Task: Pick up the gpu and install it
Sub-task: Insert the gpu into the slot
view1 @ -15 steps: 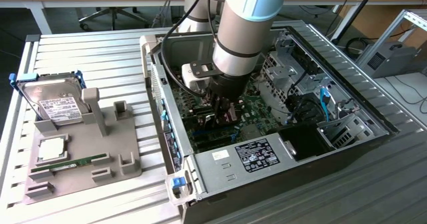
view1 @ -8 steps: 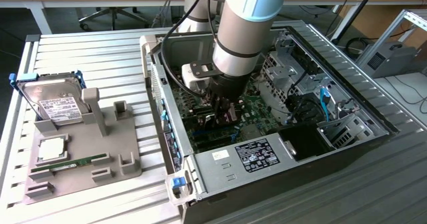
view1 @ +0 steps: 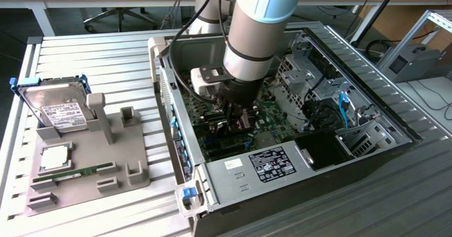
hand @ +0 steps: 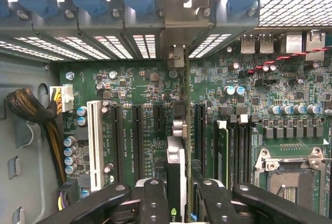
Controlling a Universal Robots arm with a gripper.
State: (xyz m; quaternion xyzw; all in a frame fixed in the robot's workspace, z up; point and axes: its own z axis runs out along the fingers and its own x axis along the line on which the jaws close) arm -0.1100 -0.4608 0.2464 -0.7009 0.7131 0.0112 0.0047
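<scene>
- Reaching down into the open computer case (view1: pixel 282 168), the arm (view1: pixel 258 30) is seen in the exterior view with its gripper (view1: pixel 236 121) low over the green motherboard (view1: pixel 272 110).
- In the wrist view the gripper (hand: pixel 179 195) is clamped on the gpu (hand: pixel 176 172), with the black fingers (hand: pixel 153 203) pressed against both faces of the card (the gap between them is only as wide as the card).
- The gpu is held on edge, so that only its thin silver-and-white upper edge is presented to the wrist camera.
- Its long axis is aligned with the black expansion slots (hand: pixel 137 141) on the motherboard and points toward the row of perforated slot covers (hand: pixel 119 45) at the rear wall of the case.
- The far end of the card is seen close to a metal bracket (hand: pixel 178 58) at that rear wall; whether the lower edge is seated in a slot cannot be told.
- A white slot (hand: pixel 95 143) lies just beside the black ones, and a braided cable (hand: pixel 31 111) runs along the case wall.
- On the grey fixture tray (view1: pixel 106 163) at the exterior view's left, well apart from the case, a hard drive (view1: pixel 56 110) stands tilted and a RAM stick (view1: pixel 74 172) lies flat.
</scene>
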